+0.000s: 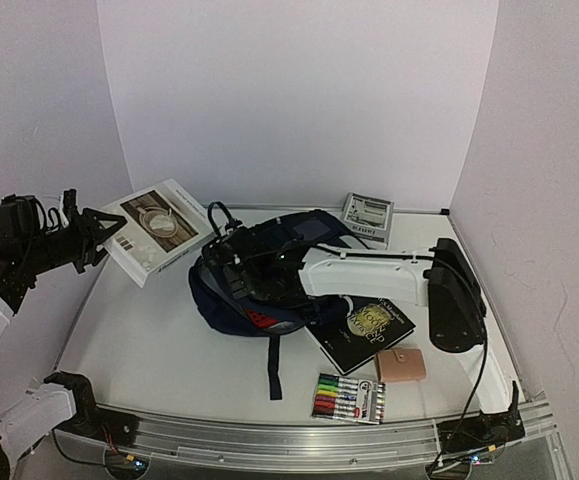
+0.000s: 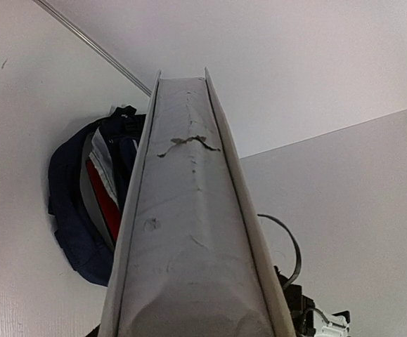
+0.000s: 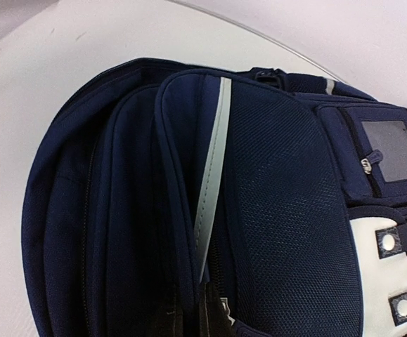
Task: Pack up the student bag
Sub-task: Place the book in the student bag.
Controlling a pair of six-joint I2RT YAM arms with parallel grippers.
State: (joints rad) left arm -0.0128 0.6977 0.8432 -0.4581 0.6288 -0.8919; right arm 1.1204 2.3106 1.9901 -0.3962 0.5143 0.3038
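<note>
The student bag point(image 1: 231, 305) lies mid-table, a navy-blue backpack with a grey stripe and pale front patches. Its red and grey inside shows in the left wrist view point(image 2: 73, 210). My right gripper point(image 1: 239, 262) reaches across onto its top. In the right wrist view the dark fingertips point(image 3: 214, 317) are pinched on the bag's point(image 3: 280, 196) fabric fold at the foot of the grey stripe. My left gripper point(image 1: 97, 238) is raised at the left and shut on a white book point(image 1: 159, 230). The book's page edge point(image 2: 185, 232) fills the left wrist view and hides the fingers.
A black book point(image 1: 364, 332) lies right of the bag, with a tan wallet point(image 1: 401, 365) and a pack of coloured markers point(image 1: 349, 398) in front of it. A grey calculator-like box point(image 1: 367, 212) sits at the back wall. A dark strap point(image 1: 274, 370) trails toward the front edge.
</note>
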